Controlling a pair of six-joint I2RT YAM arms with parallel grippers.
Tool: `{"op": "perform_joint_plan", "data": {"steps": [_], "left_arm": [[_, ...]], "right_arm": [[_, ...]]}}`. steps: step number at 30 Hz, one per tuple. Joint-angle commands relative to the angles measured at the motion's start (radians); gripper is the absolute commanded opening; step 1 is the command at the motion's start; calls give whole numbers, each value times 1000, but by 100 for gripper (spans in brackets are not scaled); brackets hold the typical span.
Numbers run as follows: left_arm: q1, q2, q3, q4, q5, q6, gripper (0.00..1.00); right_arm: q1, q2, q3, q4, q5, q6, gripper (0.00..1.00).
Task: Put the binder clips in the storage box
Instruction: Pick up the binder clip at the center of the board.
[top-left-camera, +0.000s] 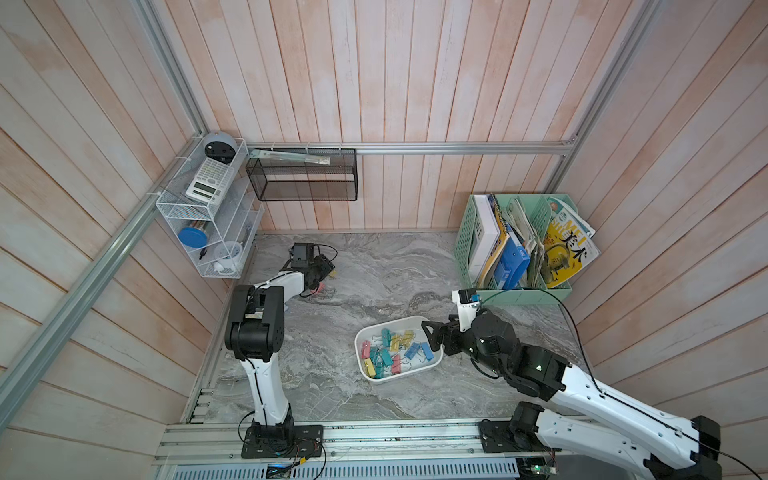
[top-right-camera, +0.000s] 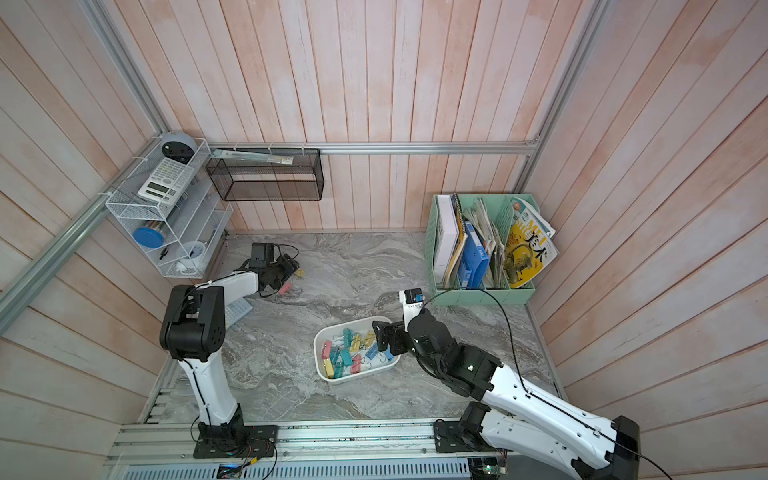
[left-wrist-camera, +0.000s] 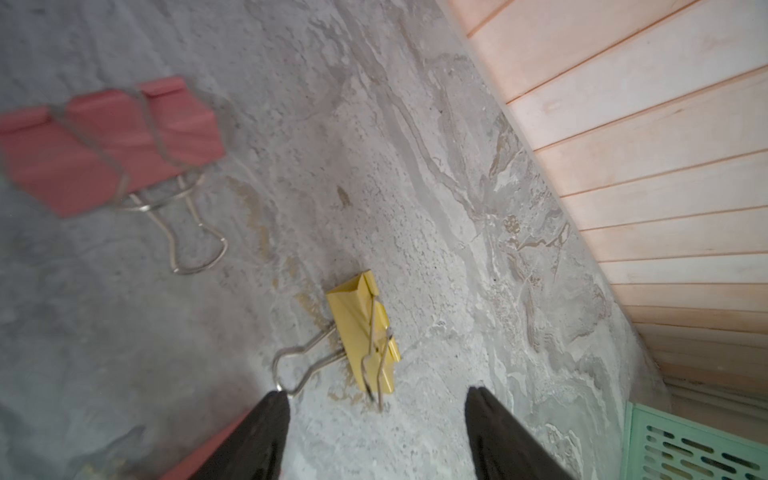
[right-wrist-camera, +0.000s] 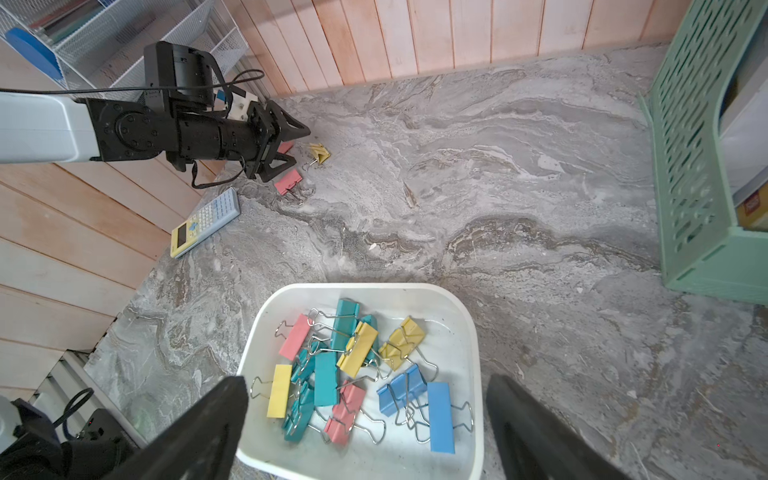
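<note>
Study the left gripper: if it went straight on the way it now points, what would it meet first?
Most likely the yellow binder clip lying on the table just ahead of the left gripper, in line with its open jaws; its wire handle sits nearest. Depth is unclear, so the table might come first.

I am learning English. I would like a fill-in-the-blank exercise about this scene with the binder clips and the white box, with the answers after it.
The shallow white plastic storage box holds pastel binder clips in pink, teal, blue and ____. The right end effector hangs over this box with its jaws ____. The left end effector is near a yellow binder clip; beside that arm lies a yellow-and-blue ____.
Missing words: yellow; open; calculator.
</note>
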Motion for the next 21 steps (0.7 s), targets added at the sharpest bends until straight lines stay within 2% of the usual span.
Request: {"op": "perform_joint_plan", "data": {"steps": [1,9,10,17,19,21], "left_arm": [[13,29,22,94,52,-41,59],[23,64,29,97,75,-43,3],[23,63,29,98,83,-40,0],[-12,32,43,95,214,-5,0],[-37,-5,39,56,207,37,0],[-72,-54,38,-12,176,99,0]], "right_arm": [[-16,-17,-3,15,-32,15,98],[-49,-19,-9,1,-83,32,98],[-50,-20,-12,2,-78,36,98],[-78,-38,-37,19,-73,69,98],[-113,-37,-44,21,-99,94,98],[-190,-31,-56,28,-180,133,98]]}}
